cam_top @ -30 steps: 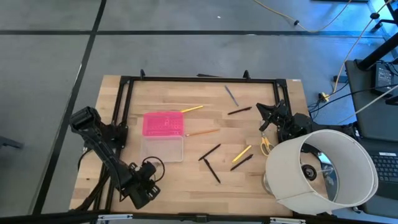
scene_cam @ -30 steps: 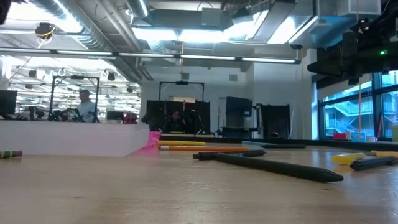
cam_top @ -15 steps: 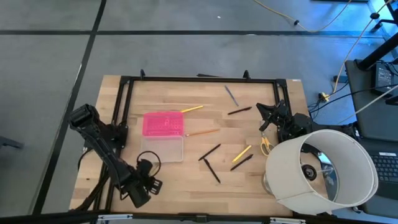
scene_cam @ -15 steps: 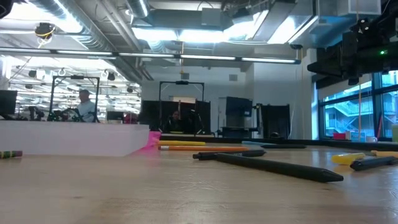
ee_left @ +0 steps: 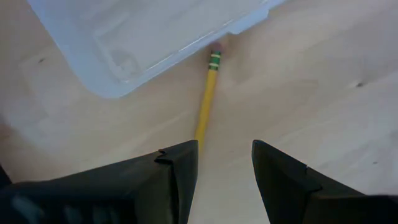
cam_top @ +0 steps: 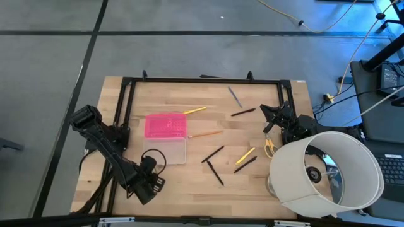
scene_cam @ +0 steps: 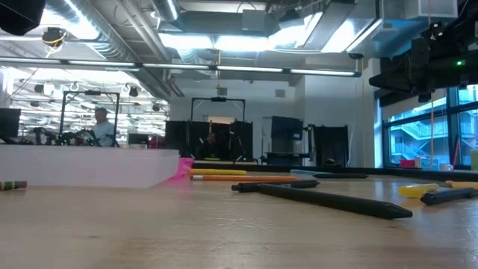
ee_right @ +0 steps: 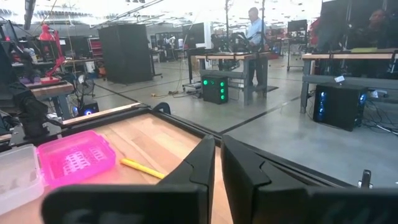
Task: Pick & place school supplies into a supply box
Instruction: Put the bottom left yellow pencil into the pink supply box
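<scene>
At the desk's (cam_top: 170, 183) near left corner the left hand (cam_top: 149, 184) hangs low, fingers (ee_left: 177, 168) spread, aimed at a yellow pencil (ee_left: 206, 99) whose eraser end touches the clear tray of the supply box (cam_top: 165, 150). That tray lies open, smooth and translucent, its pink lid (cam_top: 166, 125) flat beside it, farther from the near edge. Thin pens and pencils (cam_top: 213, 154) lie scattered across the pale wood toward the middle and right, some close to the box. Yellow-handled scissors (cam_top: 270, 147) lie beside a large white lampshade (cam_top: 328, 173) that overhangs the right corner. The right hand (cam_top: 273, 117) rests at the right edge, fingers (ee_right: 199, 165) nearly pressed together, holding nothing.
</scene>
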{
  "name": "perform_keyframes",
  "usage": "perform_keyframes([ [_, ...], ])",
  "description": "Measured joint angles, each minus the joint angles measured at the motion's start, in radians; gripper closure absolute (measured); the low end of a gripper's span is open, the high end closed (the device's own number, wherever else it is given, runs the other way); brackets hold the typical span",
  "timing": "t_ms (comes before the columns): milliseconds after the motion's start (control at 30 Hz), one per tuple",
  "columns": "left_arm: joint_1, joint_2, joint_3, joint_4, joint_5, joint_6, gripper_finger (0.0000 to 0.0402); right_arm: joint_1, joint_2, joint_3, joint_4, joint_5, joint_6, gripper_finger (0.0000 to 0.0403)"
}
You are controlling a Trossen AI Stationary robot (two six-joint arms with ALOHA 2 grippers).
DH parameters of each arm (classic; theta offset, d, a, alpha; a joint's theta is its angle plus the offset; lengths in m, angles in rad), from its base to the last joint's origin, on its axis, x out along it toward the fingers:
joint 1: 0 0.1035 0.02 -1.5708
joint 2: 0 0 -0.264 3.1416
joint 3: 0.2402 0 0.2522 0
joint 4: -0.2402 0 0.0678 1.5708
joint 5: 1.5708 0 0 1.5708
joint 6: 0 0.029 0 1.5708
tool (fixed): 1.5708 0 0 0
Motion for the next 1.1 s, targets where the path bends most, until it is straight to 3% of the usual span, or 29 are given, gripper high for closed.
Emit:
perform_keyframes([
  [300,0.048,0.001,-0.054,0.076,0.056,0.071,0.0259,0.000,0.000,0.000,0.000,0.000,-0.002,0.0369],
  [800,0.067,0.001,-0.167,0.205,0.082,0.065,0.0259,0.000,0.000,0.000,0.000,0.000,-0.005,0.0369],
  [1100,0.068,0.032,-0.208,0.283,0.163,0.123,0.0258,0.000,0.000,0.000,0.000,0.000,-0.005,0.0369],
])
